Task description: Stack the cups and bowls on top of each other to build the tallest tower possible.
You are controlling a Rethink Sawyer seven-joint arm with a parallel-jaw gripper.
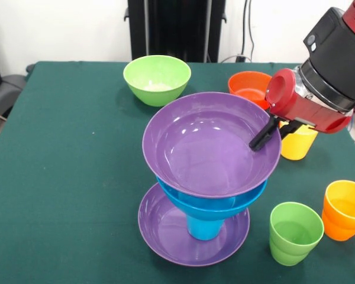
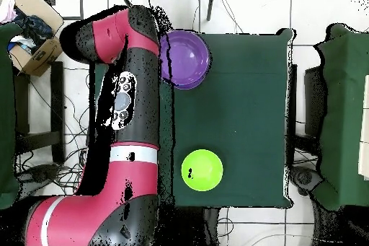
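The tower (image 1: 204,183) stands near the front of the green worktop (image 1: 65,160): a wide purple bowl (image 1: 165,228) at the bottom, an upside-down blue cup (image 1: 204,228), a blue bowl (image 1: 225,204), then a second purple bowl (image 1: 210,145) on top. The end effector (image 1: 265,135) has its dark tips at that top bowl's rim, seeming to pinch it. The arm hides the top of a yellow cup (image 1: 297,144) and part of an orange bowl (image 1: 248,87). From overhead, the arm (image 2: 126,135) covers one whole side of the worktop, so only the top purple bowl and the green bowl (image 2: 202,170) show.
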